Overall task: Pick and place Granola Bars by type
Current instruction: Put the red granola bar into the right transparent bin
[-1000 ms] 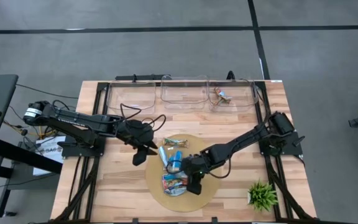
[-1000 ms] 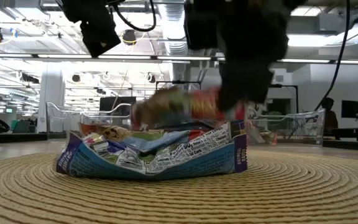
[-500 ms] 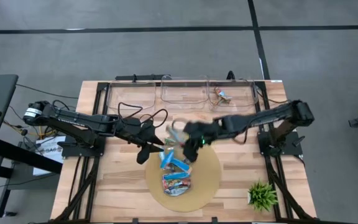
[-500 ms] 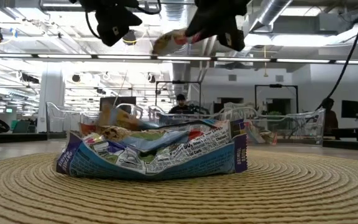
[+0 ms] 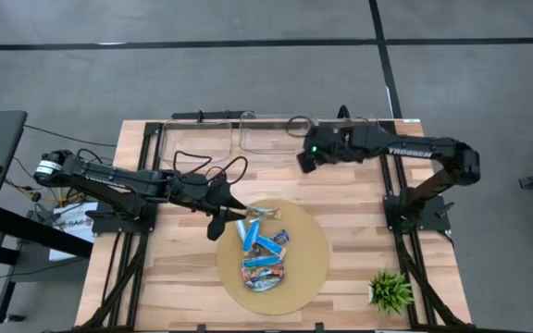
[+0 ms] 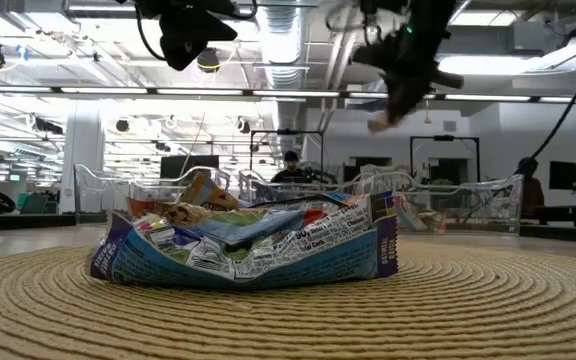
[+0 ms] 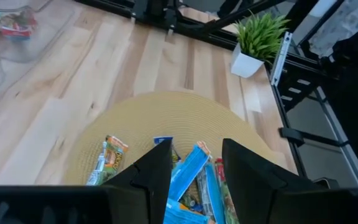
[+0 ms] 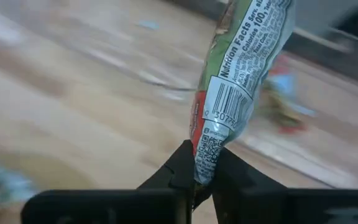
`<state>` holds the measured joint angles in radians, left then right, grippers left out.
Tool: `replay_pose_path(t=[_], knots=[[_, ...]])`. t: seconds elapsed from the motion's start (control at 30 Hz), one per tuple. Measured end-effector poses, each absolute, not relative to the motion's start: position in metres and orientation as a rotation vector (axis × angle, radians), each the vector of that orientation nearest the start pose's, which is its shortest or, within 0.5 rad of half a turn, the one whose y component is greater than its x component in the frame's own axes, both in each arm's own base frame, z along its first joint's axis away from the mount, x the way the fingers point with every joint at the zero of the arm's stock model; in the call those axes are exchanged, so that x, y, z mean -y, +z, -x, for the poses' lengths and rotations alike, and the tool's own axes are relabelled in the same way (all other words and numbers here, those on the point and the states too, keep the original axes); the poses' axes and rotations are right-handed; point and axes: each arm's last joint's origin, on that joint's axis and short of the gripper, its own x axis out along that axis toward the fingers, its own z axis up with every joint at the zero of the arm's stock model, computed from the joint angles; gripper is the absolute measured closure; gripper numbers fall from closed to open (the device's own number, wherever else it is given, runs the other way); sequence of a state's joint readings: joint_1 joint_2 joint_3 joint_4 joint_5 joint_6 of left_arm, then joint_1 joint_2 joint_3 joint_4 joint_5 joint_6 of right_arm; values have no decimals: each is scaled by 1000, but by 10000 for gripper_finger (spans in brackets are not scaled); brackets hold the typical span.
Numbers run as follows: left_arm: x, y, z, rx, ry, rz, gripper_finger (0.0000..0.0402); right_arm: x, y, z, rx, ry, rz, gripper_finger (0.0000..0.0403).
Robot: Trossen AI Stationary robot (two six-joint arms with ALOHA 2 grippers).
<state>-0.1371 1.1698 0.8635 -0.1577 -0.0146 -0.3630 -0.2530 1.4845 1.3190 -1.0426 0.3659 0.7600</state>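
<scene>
High view: wooden table (image 5: 359, 199) fills mid-frame, round woven mat (image 5: 308, 268) at lower centre, clear bins (image 5: 271, 139) in a row along the upper edge. Granola Bars (image 5: 263, 252) mostly sit heaped on the mat, a few lapping over each other; blue-and-white wrappers stand out, with reddish and tan-green ones mixed in. One reddish bar in the bin (image 8: 284, 102) shows blurred in the right wrist view.

Right gripper (image 5: 308, 159) is at upper centre, over the bins' near edge, jaws pinched on one bar (image 8: 238, 74) by the very end seal. That bar stands up from the pinch, bent a little: green-red face, white back panel with barcode and nutrition print.

My read: light, flat, semi-stiff core in a slick crinkly film. An end-seal pinch works for carrying but lets the bar swing and could slip; a mid-body grip across the narrow width looks safer. Crumbly if squeezed hard.

Left gripper (image 7: 194, 165) hovers at centre-left over the mat's upper-left edge, fingers spread, holding nothing, blue bars (image 7: 188, 174) right below.
</scene>
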Motion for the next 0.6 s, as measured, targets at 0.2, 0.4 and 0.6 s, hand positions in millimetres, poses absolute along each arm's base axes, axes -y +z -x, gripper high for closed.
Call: replay_pose_path(t=[0.2, 0.4, 0.6], knots=[[34, 287, -253, -473, -8, 313, 267, 109, 293, -250, -1063, -1077, -575, 374], [33, 287, -253, -470, 8, 310, 267, 130, 293, -240, -1065, -1129, -596, 375], [33, 287, -253, -469, 14, 308, 267, 142, 293, -233, -1070, -1152, -610, 326]])
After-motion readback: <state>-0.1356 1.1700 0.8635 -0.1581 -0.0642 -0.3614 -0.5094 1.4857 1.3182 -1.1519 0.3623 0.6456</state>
